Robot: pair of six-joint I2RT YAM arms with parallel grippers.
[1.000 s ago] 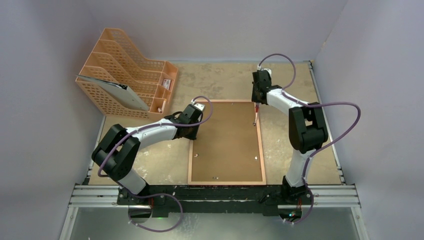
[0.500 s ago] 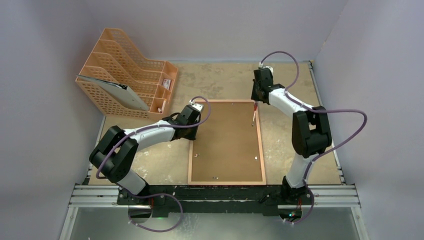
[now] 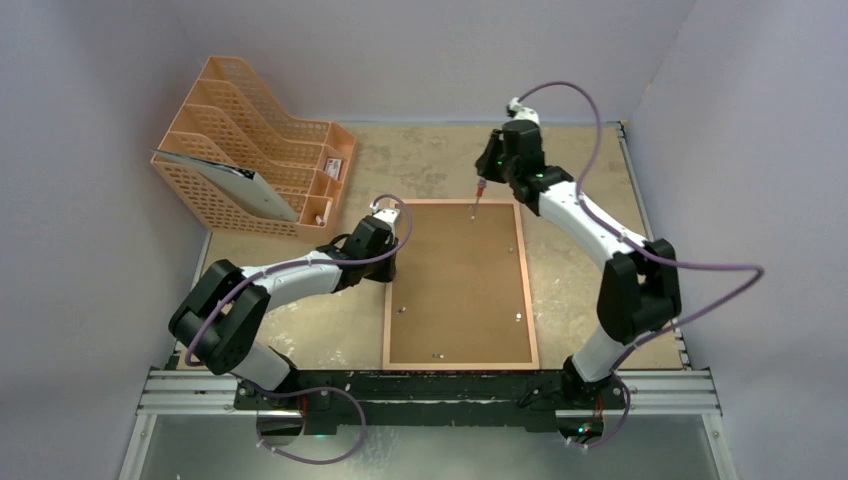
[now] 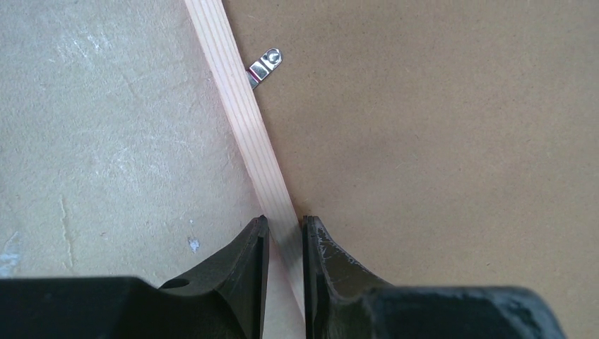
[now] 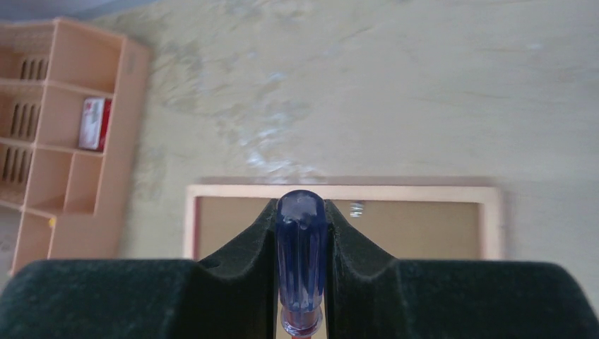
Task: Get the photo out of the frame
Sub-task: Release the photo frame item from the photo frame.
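Findings, from the near edge outward.

1. The frame point(image 3: 460, 366) lies face down on the surface point(image 3: 440, 160), with its brown backing board point(image 3: 460, 290) uppermost. The small metal clips, one of them point(image 4: 265, 65) sitting against the left rail, are in place on the board. The photo is not visible and is judged to be under the board.

2. The left gripper point(image 4: 282, 226) has its fingers clamped astride the frame's left rail, steadying it.

3. The right gripper point(image 3: 483, 178) has its fingers closed on a blue-handled screwdriver point(image 5: 301, 261). A second ago the tip stood over the board close to the right rail. The arm has since stretched out and swung left, and the tip now hangs at the far rail, roughly mid-length. The wrist view shows a blurred clip point(image 5: 357, 208) just beside the tool there.

4. The frame has slid slightly to the right on the surface. Its near corners sit a little further right than before and so do its far corners. The left arm has shifted with it.

5. Assessment: work appears to have moved to the far clip. The board is not yet lifted, so extraction of the photo has not begun.

6. The orange file rack point(image 3: 250, 140) at far left is unchanged.
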